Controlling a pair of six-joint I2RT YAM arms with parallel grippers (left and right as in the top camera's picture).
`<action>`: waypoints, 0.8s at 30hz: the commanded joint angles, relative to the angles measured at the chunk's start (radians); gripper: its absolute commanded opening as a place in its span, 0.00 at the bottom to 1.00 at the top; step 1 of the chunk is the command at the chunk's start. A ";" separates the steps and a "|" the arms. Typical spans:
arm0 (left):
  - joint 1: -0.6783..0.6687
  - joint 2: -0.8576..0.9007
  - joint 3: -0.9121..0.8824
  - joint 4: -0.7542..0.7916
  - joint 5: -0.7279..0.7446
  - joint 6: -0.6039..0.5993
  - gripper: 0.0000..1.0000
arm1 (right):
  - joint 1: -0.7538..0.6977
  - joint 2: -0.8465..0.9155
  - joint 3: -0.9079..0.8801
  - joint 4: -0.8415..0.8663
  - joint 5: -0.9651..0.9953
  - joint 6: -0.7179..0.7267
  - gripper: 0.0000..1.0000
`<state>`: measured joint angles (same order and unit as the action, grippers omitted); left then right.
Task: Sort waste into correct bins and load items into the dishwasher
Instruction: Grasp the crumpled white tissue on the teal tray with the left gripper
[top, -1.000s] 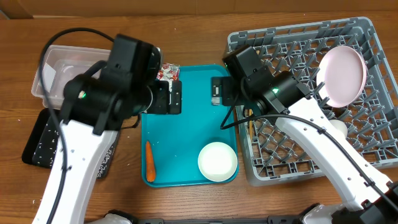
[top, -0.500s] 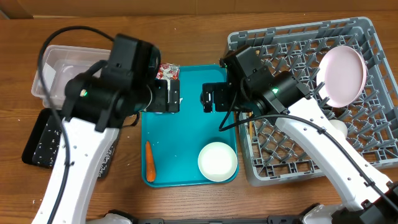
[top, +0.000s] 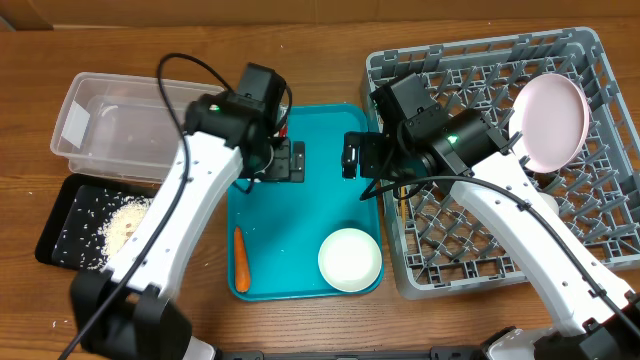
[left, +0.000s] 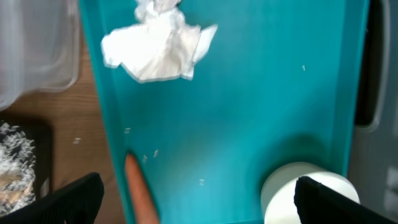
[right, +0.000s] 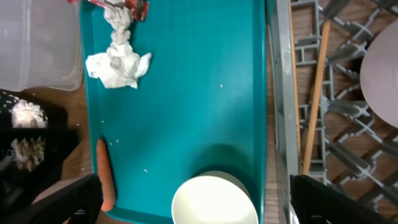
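My left gripper (top: 291, 161) is open and empty above the top left of the teal tray (top: 300, 215). In the left wrist view its fingers (left: 199, 199) frame the tray, with the crumpled white napkin (left: 158, 48) ahead, the orange carrot (left: 140, 194) at the lower left and a white bowl (left: 297, 194) at the lower right. My right gripper (top: 352, 156) is open and empty over the tray's top right. Its view shows the red-and-white wrapper (right: 115, 5), napkin (right: 118, 65), carrot (right: 106, 183) and bowl (right: 214, 200). The pink plate (top: 550, 120) stands in the grey rack (top: 480, 262).
The clear tub (top: 110, 110) sits at the far left with the black tray (top: 65, 225) of grain scraps (top: 125, 222) in front of it. A wooden stick (right: 314, 99) lies along the rack's left side. Another white bowl (top: 545, 205) shows in the rack.
My left arm has swung away from the tub and black tray, uncovering them, and its gripper has shifted slightly right. My right gripper moved left, then back right.
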<state>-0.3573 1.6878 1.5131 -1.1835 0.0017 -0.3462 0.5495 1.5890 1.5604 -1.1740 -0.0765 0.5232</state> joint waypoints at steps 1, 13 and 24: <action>0.005 0.054 -0.048 0.082 -0.052 -0.022 1.00 | -0.001 -0.002 0.008 -0.003 0.011 0.009 1.00; 0.044 0.355 -0.084 0.380 -0.224 -0.027 0.97 | -0.001 -0.001 0.001 -0.016 0.007 0.009 1.00; 0.051 0.358 -0.018 0.257 -0.084 -0.047 0.04 | -0.001 -0.001 0.001 -0.039 0.008 0.009 1.00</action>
<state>-0.3096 2.0743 1.4521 -0.8562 -0.1371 -0.3744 0.5495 1.5890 1.5604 -1.2201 -0.0738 0.5240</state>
